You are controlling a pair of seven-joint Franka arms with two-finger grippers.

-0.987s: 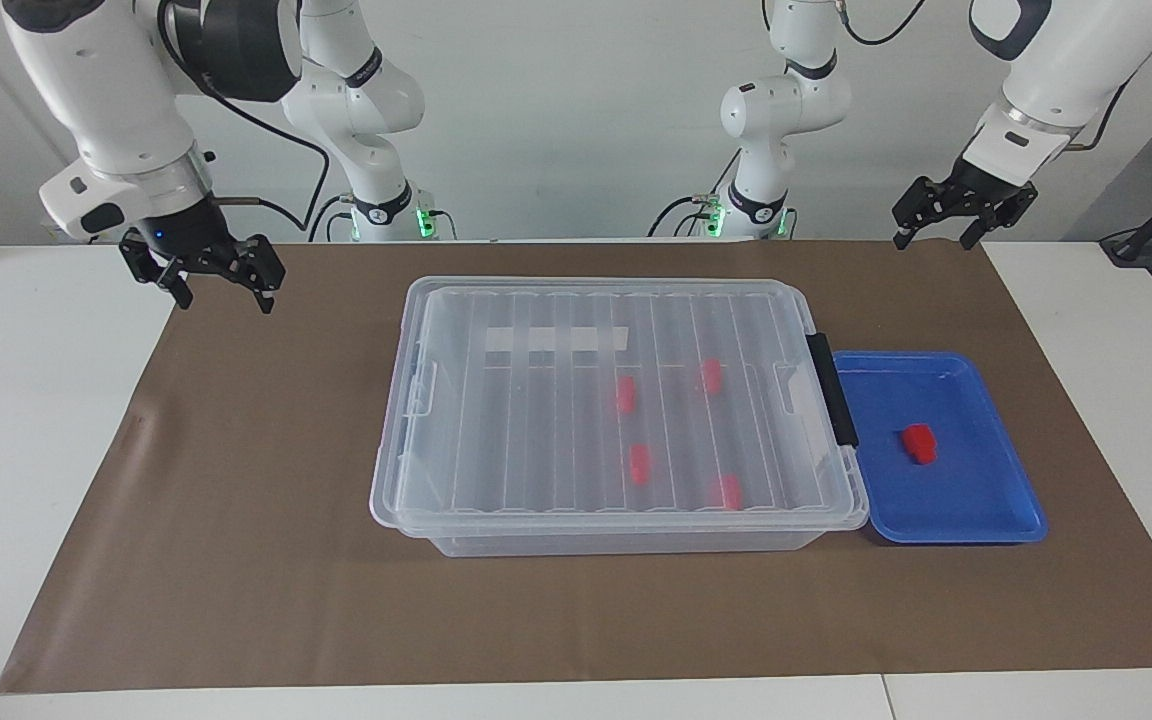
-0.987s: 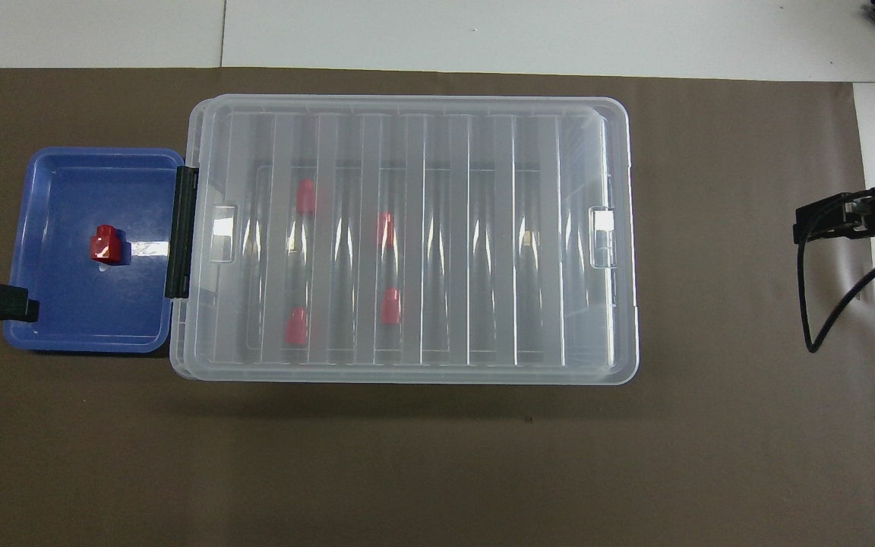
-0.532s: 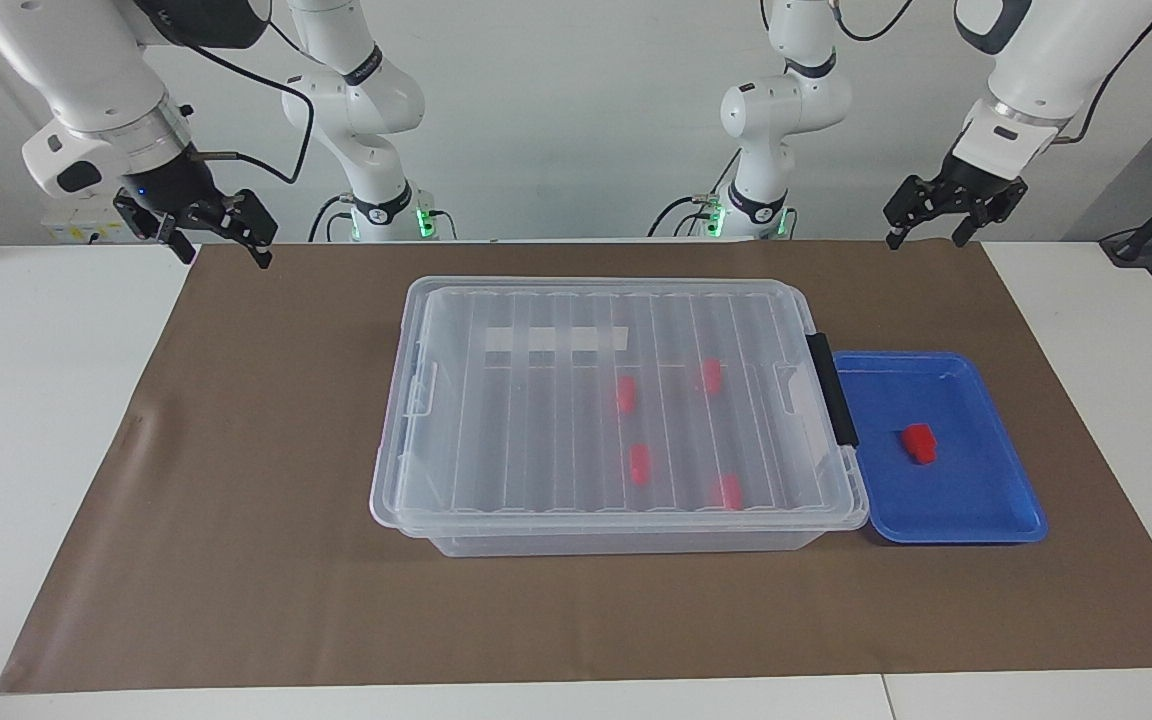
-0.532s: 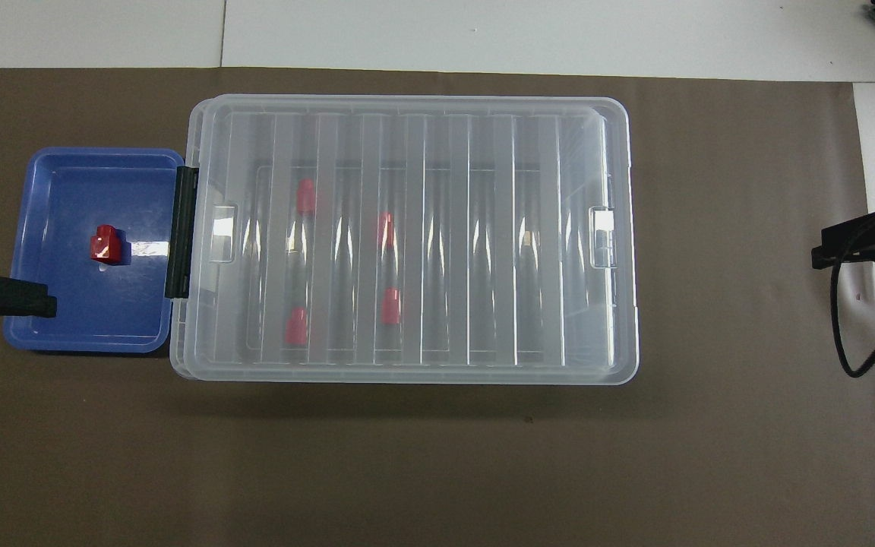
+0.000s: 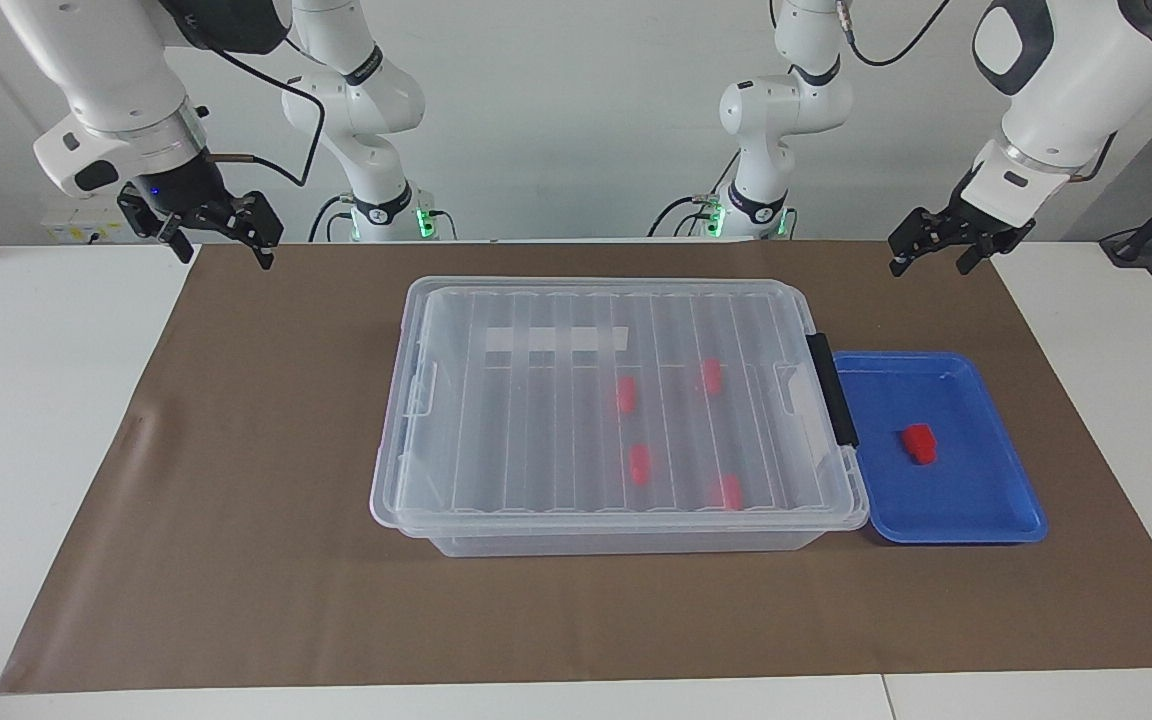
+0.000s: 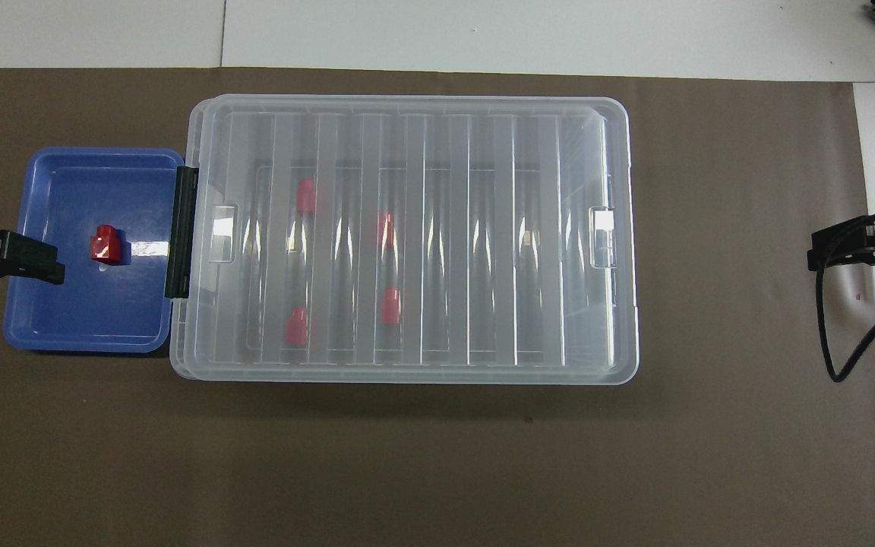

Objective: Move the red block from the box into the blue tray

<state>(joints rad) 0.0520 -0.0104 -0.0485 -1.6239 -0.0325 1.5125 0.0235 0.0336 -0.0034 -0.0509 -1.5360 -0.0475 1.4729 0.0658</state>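
One red block [image 5: 918, 443] lies in the blue tray [image 5: 1006, 505] at the right of the facing frame, while four more like it show through the ribbed lid of the box [image 5: 496, 420] at centre; the lid sits on and the black clip [image 5: 831, 389] touches the tray's edge. Judging by this, the placing looks done and the left arm is still moving. The left tool [image 5: 940, 255] hangs at the upper right of the facing frame, over the brown mat [image 5: 236, 520], fingers spread and empty; the right tool [image 5: 220, 245] hangs at the upper left over the mat's corner, also spread and empty. Doing this step well likely means keeping both tools high and clear of the lid and tray rim, so nothing gets nudged. The white table [image 5: 36, 400] is matte under the mat; a plain pale wall fills the top of the frame.
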